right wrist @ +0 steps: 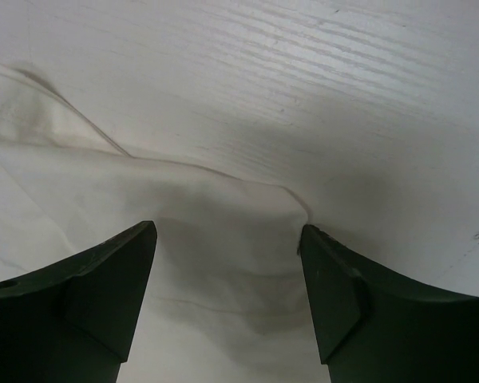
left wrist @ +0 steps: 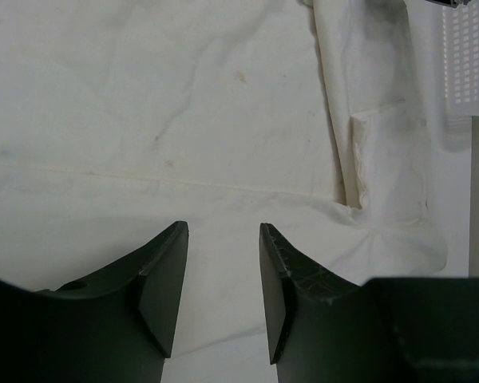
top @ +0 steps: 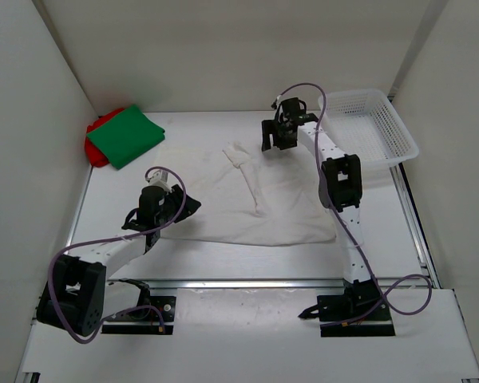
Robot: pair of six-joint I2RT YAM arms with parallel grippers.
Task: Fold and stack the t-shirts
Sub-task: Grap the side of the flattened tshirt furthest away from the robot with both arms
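Note:
A white t-shirt (top: 263,199) lies spread out, partly folded, in the middle of the table. At the back left a folded green t-shirt (top: 128,136) rests on a red t-shirt (top: 96,148). My left gripper (top: 191,204) is at the white shirt's left edge. In the left wrist view it (left wrist: 223,233) is open just above the white cloth (left wrist: 184,120), with nothing between its fingers. My right gripper (top: 276,146) hovers over the shirt's far edge. In the right wrist view it (right wrist: 227,231) stands wide open above a cloth corner (right wrist: 223,215), gripping nothing.
A white mesh basket (top: 375,124) stands at the back right, and its corner (left wrist: 469,64) shows in the left wrist view. White walls enclose the table on the left, back and right. Bare white tabletop (right wrist: 343,96) lies beyond the shirt's far edge.

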